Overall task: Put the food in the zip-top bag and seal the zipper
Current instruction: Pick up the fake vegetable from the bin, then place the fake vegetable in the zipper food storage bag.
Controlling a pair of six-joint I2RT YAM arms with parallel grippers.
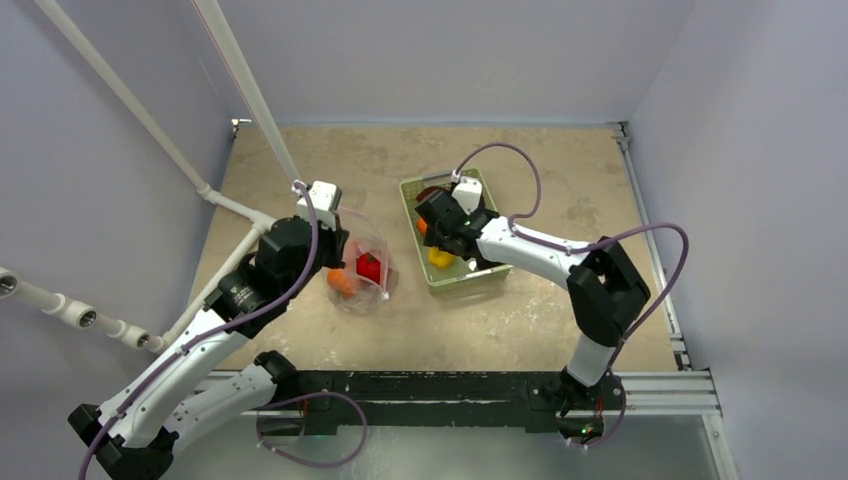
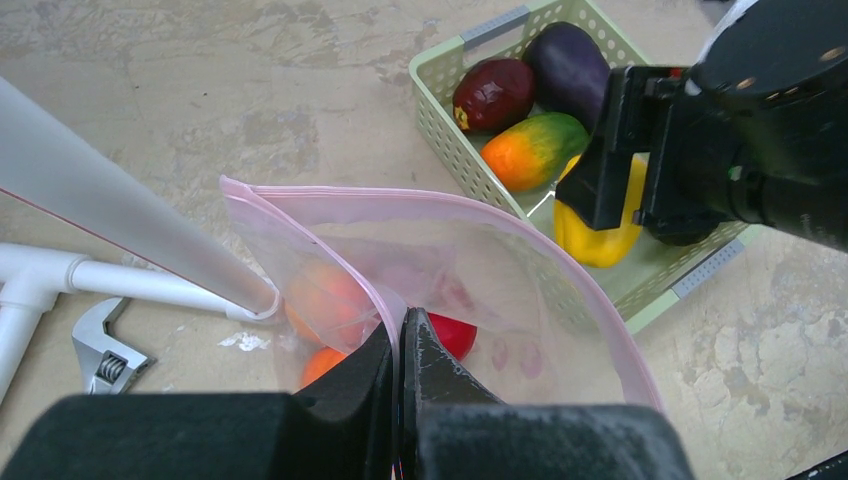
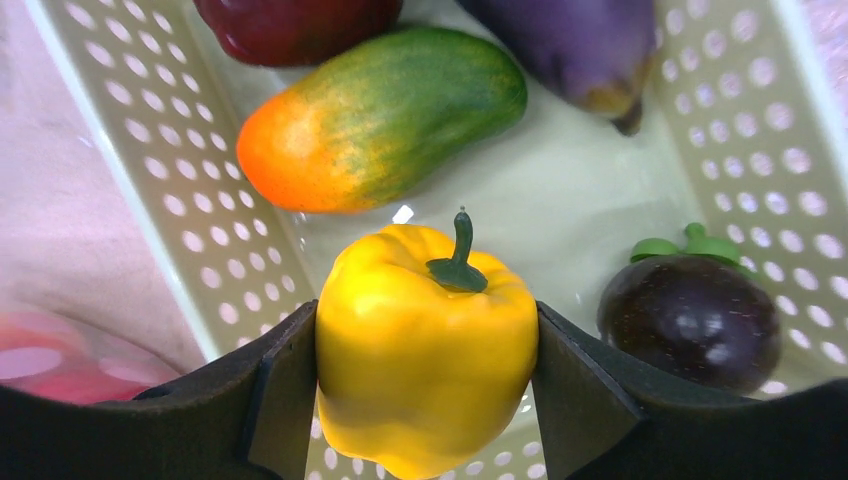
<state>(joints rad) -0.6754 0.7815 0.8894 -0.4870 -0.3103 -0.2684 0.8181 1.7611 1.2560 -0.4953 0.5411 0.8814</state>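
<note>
Gripping tool, right: the right gripper (image 3: pixel 425 395) was clamped on the yellow pepper (image 3: pixel 430 330), with one dark finger pressed flat to each side, inside the basket (image 3: pixel 130 150).
Pepper's height: whether it rested on the basket's floor or hung just above it could not be told.
Left tool: the left gripper (image 2: pixel 400 345) had its fingers pinched together on the near rim of the zip-top bag (image 2: pixel 520 300).
Bag's place: just left of the basket, close to its long wall, with the mouth standing open.
Zipper: the zipper (image 2: pixel 400 193), a thin pink strip, ran unsealed around the gaping mouth.
Count in basket: five pieces, namely the pepper, a purple eggplant (image 2: pixel 570 65), a dark red plum (image 2: pixel 493 92), an orange-and-green mango-shaped fruit (image 2: pixel 533 150) and a dark round fruit (image 3: pixel 690 320) with a green cap.
Count in bag: one red piece (image 2: pixel 452 335) and two orange shapes (image 2: pixel 325 300), blurred behind the film.
Materials: the basket was pale green, rectangular, perforated plastic; the bag was clear, soft and crinkled; the food was smooth and glossy.
Farther left of basket: one metal wrench (image 2: pixel 105 350) lay beside white pipes (image 2: pixel 60 280).
</note>
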